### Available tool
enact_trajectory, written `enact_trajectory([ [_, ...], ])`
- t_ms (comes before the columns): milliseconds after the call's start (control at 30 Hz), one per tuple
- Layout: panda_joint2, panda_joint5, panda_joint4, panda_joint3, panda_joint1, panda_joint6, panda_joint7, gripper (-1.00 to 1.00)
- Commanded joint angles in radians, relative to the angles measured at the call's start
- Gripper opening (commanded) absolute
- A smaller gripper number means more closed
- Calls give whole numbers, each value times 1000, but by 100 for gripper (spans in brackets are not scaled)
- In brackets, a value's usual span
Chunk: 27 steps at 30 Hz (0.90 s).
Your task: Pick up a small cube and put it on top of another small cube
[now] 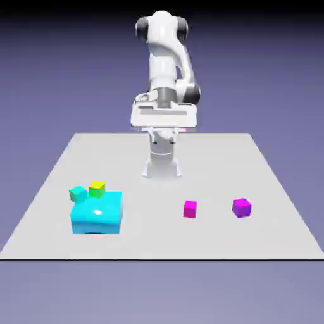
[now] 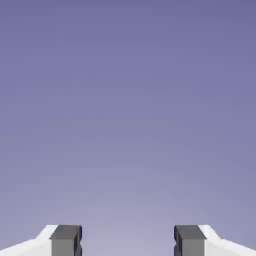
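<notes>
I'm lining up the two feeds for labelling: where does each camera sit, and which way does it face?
Exterior view: fixed, above and across the table, facing the arm; purple cube, pink cube in sight.
Hand view: on the hand, facing plain backdrop; only the open gripper shows.
Shared: only the backdrop and the gripper; no cube appears in both.

The white arm (image 1: 166,69) stands folded upright, its hand held high and level. The gripper (image 2: 128,242) is spread wide, its grey fingers (image 2: 65,241) at seven and five o'clock in the hand view, nothing between them.
</notes>
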Motion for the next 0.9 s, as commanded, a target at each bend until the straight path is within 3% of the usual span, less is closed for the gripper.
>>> enact_trajectory([
  [0,36,-2,22,21,3,-32,18,0],
  [867,979,-56,582,574,80,-875,495,0],
])
